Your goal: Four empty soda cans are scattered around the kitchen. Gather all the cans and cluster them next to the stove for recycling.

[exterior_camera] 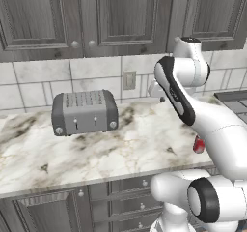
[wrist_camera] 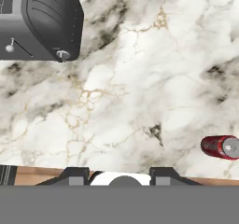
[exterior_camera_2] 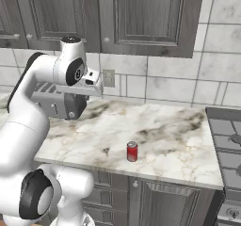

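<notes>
a simulated kitchen with a white robot arm raised above a marble counter (exterior_camera_2: 164, 126). the counter is white with grey and gold veins and runs under dark grey wall cabinets (exterior_camera: 120, 13) and a pale tiled backsplash (exterior_camera_2: 164, 86).

a small red soda can (exterior_camera_2: 132, 151) stands upright on the counter near its front edge, alone, with bare marble all around it. in the left base view the same can (exterior_camera: 198, 144) peeks out from behind the arm's forearm. seen from the hand camera, which looks straight down, the can (wrist_camera: 221, 147) sits at the right edge, well away from the gripper.

the stove (exterior_camera_2: 226, 140) lies at the right end of the counter, a dark grey cooktop level with the marble; the can is well apart from it (the marble between them is bare).

a grey four-slot toaster (exterior_camera: 85, 112) rests toward the back of the counter, to the left of the can and well apart from it. a wall outlet (exterior_camera: 129, 79) is set in the tiles behind it.

the gripper (wrist_camera: 120, 175) hangs high over the counter, between toaster and can, touching nothing. its two dark fingertips (wrist_camera: 74, 175) show at the bottom of the hand view with a gap between them; they are open and hold nothing.
</notes>
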{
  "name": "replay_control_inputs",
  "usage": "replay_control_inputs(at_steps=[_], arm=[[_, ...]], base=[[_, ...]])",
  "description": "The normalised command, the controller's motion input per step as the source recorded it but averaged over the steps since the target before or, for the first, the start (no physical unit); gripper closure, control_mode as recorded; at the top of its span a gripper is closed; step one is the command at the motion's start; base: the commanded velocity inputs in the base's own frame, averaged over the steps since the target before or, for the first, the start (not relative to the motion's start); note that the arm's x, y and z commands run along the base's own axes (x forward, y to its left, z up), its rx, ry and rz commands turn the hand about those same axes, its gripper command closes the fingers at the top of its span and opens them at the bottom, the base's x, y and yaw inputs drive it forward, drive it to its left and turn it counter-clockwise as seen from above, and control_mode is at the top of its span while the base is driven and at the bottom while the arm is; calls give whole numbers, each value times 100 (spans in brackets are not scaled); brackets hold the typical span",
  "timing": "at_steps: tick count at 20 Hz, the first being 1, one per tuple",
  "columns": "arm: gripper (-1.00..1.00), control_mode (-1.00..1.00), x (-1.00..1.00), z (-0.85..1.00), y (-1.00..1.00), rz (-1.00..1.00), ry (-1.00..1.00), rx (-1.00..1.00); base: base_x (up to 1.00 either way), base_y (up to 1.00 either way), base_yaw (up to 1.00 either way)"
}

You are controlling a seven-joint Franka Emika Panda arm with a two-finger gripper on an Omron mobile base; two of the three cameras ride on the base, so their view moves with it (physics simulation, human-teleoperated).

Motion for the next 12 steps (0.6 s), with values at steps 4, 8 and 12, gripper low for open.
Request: replay_control_inputs(at_steps=[4,8,12], arm=[[-100,-100,0,-4,0,0,4,0],[-100,-100,-4,-4,-3,0,2,0],[-100,-100,-43,-6,-38,0,0,9]], base=[[0,0,0],[0,0,0],[0,0,0]])
